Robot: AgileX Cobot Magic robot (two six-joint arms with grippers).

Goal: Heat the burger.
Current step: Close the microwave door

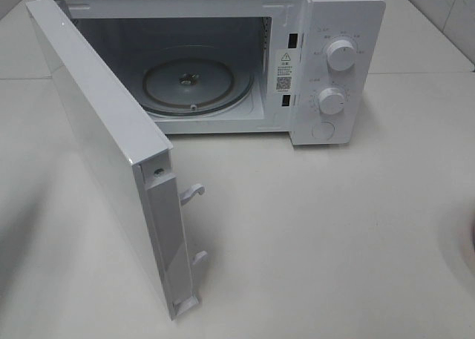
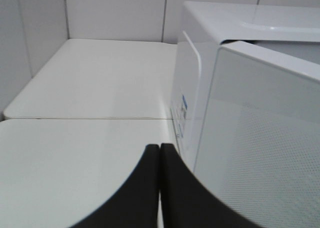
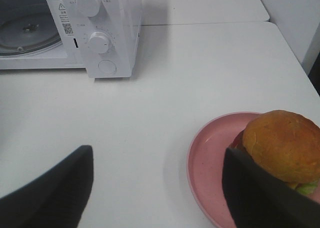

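Observation:
The burger [image 3: 285, 143], with a glossy golden-brown bun, sits on a pink plate [image 3: 207, 163] on the white table, seen only in the right wrist view. My right gripper [image 3: 157, 150] is open above the table with nothing between its fingers. One dark finger [image 3: 255, 193] overlaps the burger's near side, and I cannot tell whether it touches. The white microwave [image 1: 326, 64] stands with its door [image 1: 104, 153] swung wide open, and its glass turntable [image 1: 197, 83] is bare. My left gripper [image 2: 159, 147] is shut on nothing, beside the microwave's outer wall [image 2: 187, 88].
Two round knobs [image 1: 340, 55] and a round button [image 1: 323, 130] sit on the microwave's front panel. The open door juts out over the table's left half. Tiled walls [image 2: 115, 13] border the table behind the microwave.

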